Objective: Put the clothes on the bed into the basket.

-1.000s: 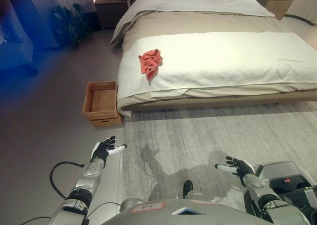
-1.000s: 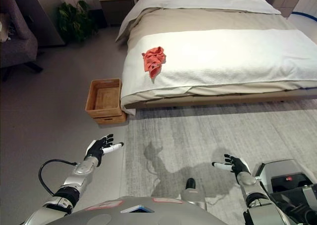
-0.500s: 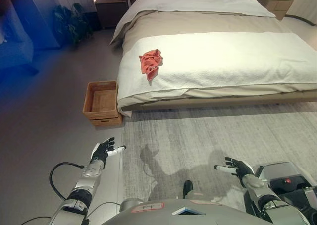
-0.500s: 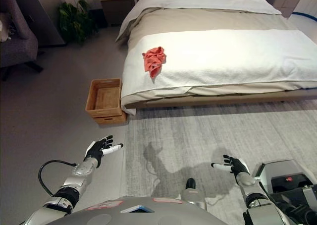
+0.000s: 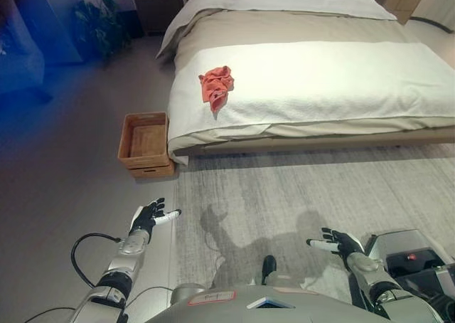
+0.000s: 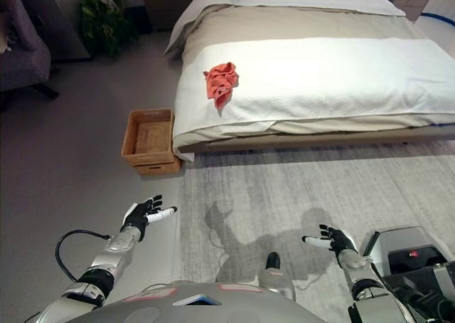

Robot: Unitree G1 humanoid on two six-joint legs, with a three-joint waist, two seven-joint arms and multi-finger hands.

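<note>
Coral-red, crumpled into a small heap, the cloth (image 5: 215, 86) lies on the white cover near the foot corner of the bed (image 5: 334, 81), on the side closest to the wooden basket (image 5: 144, 144), which stands on the floor just beside that corner and looks empty. From where I stand the robot is well short of all of it. Its left hand (image 5: 147, 217) is held out low over the edge of the grey rug (image 5: 298, 195), fingers loosely spread and holding nothing; its right hand (image 5: 338, 242) is out over the rug in the same manner, spread and empty. I'd say this is the approach step, nothing gathered yet. The cloth is well apart from both hands, ahead and somewhat nearer the left one's side, with the basket between the left hand and the bed corner. The next move, I judge, calls for closing on the bedside until the cloth is within reach.
</note>
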